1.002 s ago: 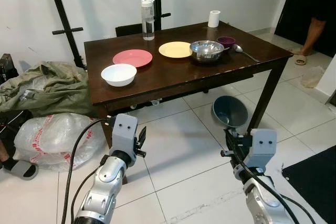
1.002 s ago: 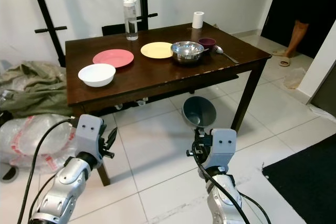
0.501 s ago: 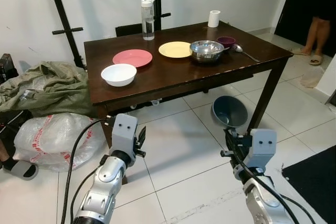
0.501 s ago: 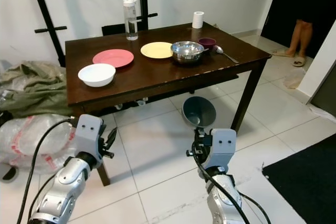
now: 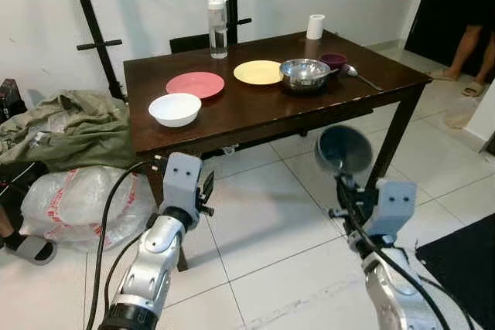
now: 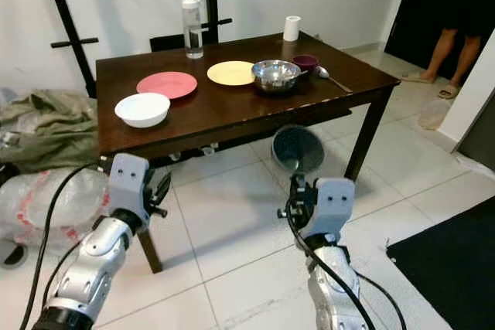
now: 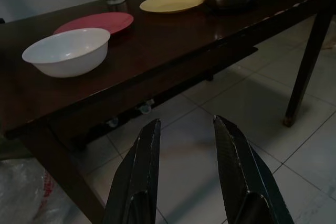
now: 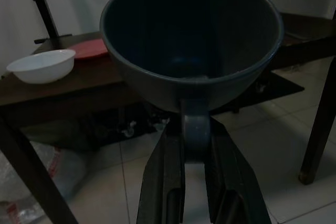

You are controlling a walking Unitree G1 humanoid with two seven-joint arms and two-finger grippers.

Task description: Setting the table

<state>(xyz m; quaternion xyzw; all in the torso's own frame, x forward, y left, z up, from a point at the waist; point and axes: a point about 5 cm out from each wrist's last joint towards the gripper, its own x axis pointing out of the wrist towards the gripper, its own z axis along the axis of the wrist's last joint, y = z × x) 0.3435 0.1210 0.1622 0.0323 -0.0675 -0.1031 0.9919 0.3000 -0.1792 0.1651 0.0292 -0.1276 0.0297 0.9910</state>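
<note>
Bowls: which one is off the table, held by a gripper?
The dark blue-grey bowl, clamped by the right gripper. The white bowl and steel bowl sit on the table.

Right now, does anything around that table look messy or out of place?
The table itself looks tidy. Beside it on the floor lie a crumpled green cloth and a plastic bag, which looks odd next to a table being set.

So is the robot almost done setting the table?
Partly. The white bowl, pink plate, yellow plate and steel bowl sit on the table. The right end effector holds a dark blue bowl, not yet placed. The left end effector is empty.
</note>
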